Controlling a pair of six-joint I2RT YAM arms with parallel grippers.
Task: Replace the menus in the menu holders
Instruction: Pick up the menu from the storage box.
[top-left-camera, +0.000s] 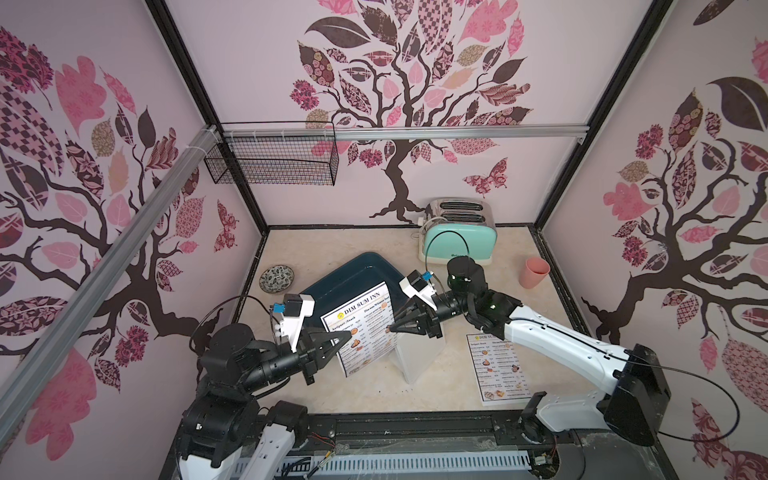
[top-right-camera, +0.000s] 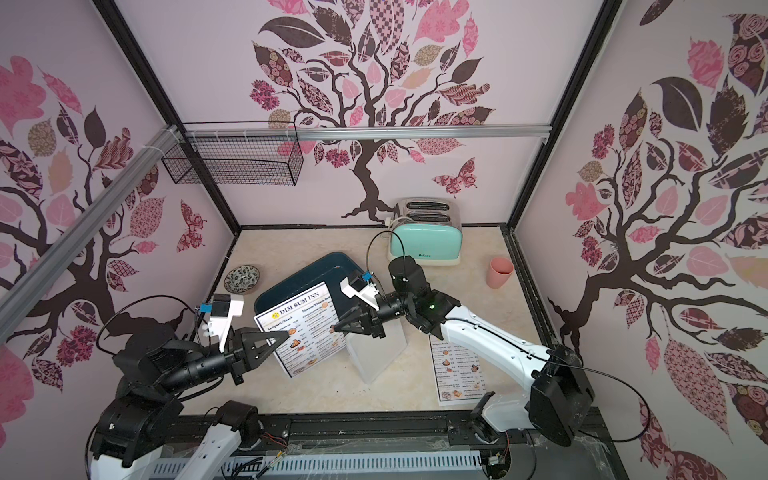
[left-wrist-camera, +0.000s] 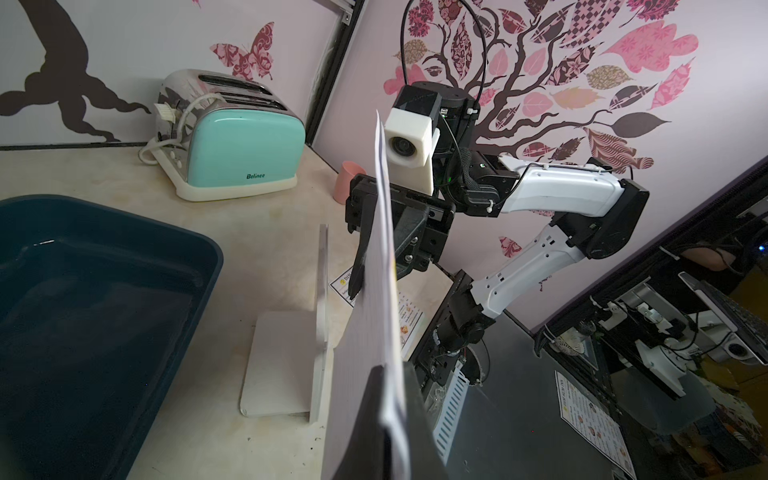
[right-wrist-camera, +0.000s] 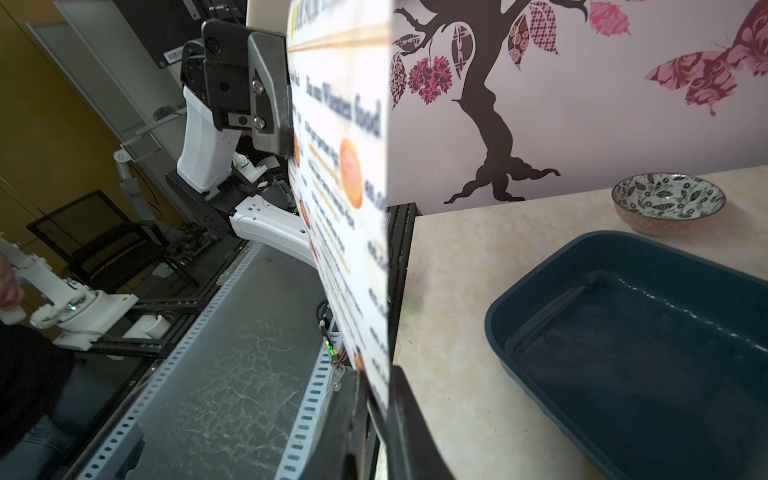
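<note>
Two sets of jaws are at one sheet. Your left jaws are pressed together on the left edge of the raised menu (top-left-camera: 365, 320) and your right jaws are part open around its right edge, one finger on the printed face and one behind it. You hold that menu (top-right-camera: 307, 328) off the tabletop (top-left-camera: 374, 395), tilted, with its "DIM SUM INN" heading uppermost and the print facing the front edge. In the left wrist view the sheet (left-wrist-camera: 374, 332) runs edge-on just beside the upright pane of the white menu holder (left-wrist-camera: 322, 291); you cannot tell from the pictures whether paper and pane touch. In both top views the holder (top-left-camera: 415, 357) stands on the tabletop below the right jaws, with the menu's lower right corner overlapping it. Behind the menu sits the dark blue tray (top-left-camera: 361, 270). A second menu (top-left-camera: 498, 370) lies flat to the right of the holder near the front edge, partly covered by your right arm. Farther out are a patterned bowl (top-left-camera: 276, 278) left of the tray, a mint toaster (top-left-camera: 459, 241) at the back wall, a pink cup (top-left-camera: 536, 272) to its right, and a wire basket (top-left-camera: 274, 162) hanging on the wall.
</note>
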